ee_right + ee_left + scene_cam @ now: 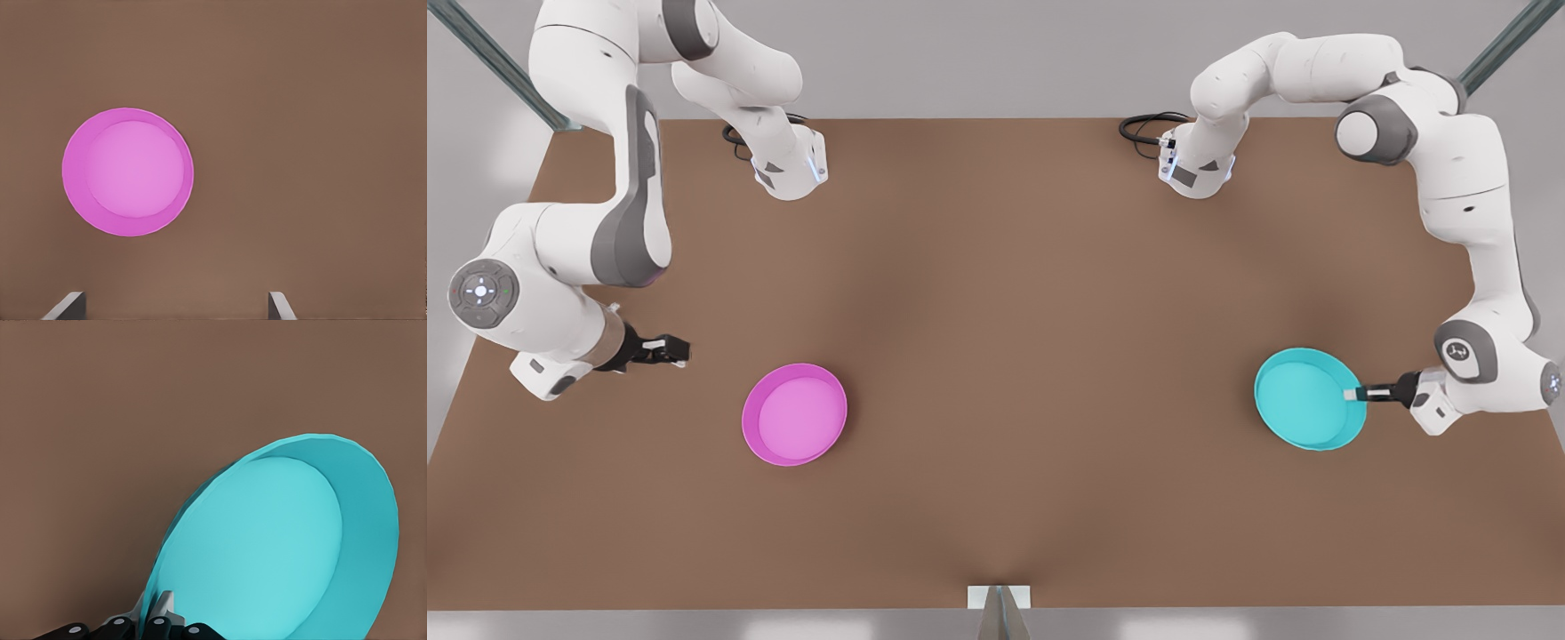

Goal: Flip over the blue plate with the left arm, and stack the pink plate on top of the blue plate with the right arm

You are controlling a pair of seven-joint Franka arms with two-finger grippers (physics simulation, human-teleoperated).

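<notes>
Jaws of the left gripper [1353, 393] are clamped on the rim of the blue plate [1307, 397], at the edge nearest the front view's right. From the left wrist view, the fingers [163, 605] pinch the rim from both faces, and the blue plate [280, 547] is tilted up off the brown table [100, 420], hollow side showing. Jaws of the right gripper [679, 350] are spread apart with nothing between them; its fingertips [67, 307] appear wide apart over the table. That gripper hovers at the front view's left, near the pink plate [794, 413] but not touching it. The pink plate [127, 172] lies flat on the table [996, 293], hollow side up, well apart from the blue plate.
</notes>
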